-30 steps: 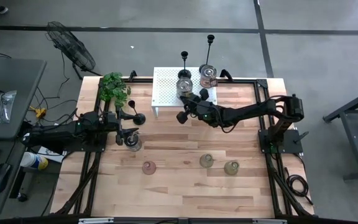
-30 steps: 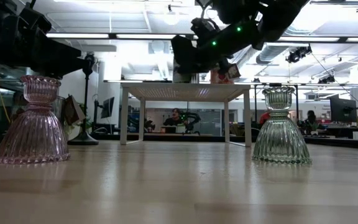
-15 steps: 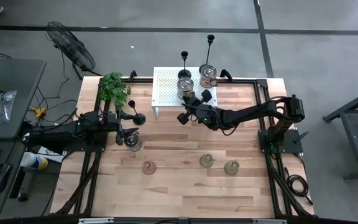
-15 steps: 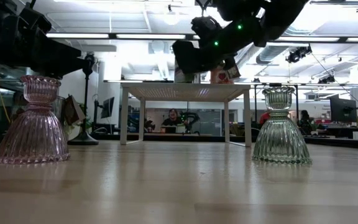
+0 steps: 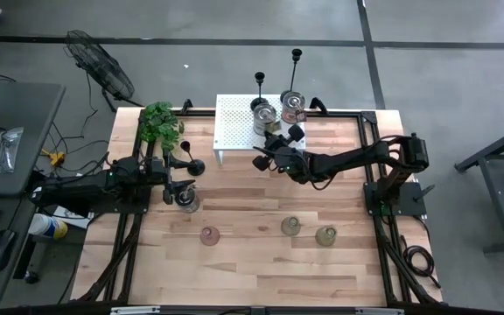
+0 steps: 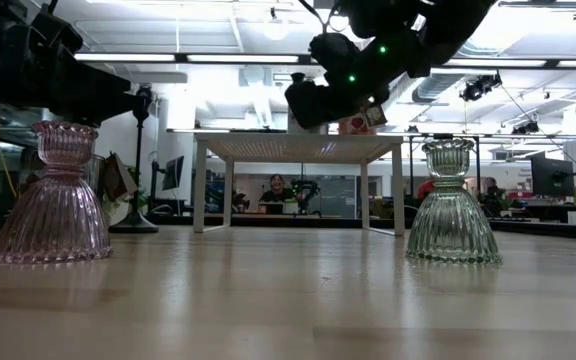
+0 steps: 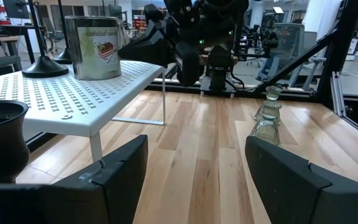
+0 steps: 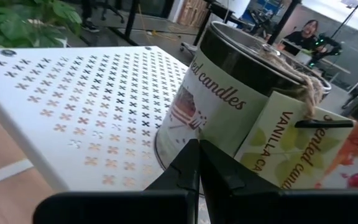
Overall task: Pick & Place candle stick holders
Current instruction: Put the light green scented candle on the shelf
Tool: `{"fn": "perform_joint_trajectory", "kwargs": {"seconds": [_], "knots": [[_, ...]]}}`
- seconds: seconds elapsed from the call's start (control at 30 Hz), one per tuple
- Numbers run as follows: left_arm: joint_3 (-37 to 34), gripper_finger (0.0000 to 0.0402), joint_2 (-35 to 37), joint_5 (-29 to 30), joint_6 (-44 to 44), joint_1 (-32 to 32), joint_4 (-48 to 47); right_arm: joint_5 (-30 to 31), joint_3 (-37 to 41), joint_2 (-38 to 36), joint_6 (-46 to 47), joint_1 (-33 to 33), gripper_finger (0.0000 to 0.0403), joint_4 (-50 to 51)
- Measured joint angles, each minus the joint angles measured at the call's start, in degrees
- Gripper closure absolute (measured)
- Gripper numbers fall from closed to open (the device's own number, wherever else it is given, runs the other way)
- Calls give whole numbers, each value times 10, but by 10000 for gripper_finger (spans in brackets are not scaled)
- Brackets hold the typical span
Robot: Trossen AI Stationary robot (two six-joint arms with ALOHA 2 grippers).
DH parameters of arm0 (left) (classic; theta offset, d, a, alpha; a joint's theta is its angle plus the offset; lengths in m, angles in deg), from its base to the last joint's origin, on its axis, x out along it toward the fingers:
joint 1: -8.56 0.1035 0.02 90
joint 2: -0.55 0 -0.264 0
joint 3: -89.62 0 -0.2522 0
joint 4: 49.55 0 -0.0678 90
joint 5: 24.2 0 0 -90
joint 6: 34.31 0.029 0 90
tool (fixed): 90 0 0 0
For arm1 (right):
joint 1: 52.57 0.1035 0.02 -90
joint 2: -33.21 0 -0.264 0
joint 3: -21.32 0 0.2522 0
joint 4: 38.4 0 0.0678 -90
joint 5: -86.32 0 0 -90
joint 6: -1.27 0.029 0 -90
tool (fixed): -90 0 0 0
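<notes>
Three small glass holders stand in a row on the front part of the wooden table (image 5: 261,262): a pinkish one (image 5: 209,235), a greenish one (image 5: 290,227) and another greenish one (image 5: 325,235), each apart from the next. A fourth, clear glass holder (image 5: 187,203) sits just in front of the left gripper (image 5: 178,181), whose fingers are spread wide and hold nothing. Three tall black candlesticks are in view: two (image 5: 259,90) (image 5: 296,72) stand upright at the back of the white perforated shelf (image 5: 233,127), and one (image 5: 187,164) stands near the left arm, beside the green plant (image 5: 160,122). Two candle tins (image 5: 264,115) (image 5: 292,106) rest on the shelf, close together. The right gripper (image 5: 268,149) hovers at the shelf's front edge, just before the nearer tin, its fingers (image 8: 197,168) pressed together on nothing.
</notes>
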Motion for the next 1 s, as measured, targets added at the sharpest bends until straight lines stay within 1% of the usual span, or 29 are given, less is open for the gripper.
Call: {"fn": "perform_joint_trajectory", "kwargs": {"seconds": [0.23,0.43,0.53,0.57,0.63,0.73,0.83,0.9,1.0], "knots": [[0,137,0,0,0,0,0,33,0,0,-44,0,399,1],[0,137,0,0,0,0,0,13,0,-25,-45,12,399,9],[0,137,0,0,0,0,0,6,0,-49,-36,19,399,55],[0,137,0,0,0,0,0,-3,1,-61,-25,20,399,80],[0,137,0,0,0,0,0,-45,14,-88,7,21,399,115],[0,137,0,0,0,0,0,-127,61,-131,47,23,399,128],[0,137,0,0,0,0,0,-197,115,-166,51,23,399,127],[0,137,0,0,0,0,0,-214,135,-181,53,23,399,125],[0,137,0,0,0,0,0,-216,145,-186,69,17,399,119]]}}
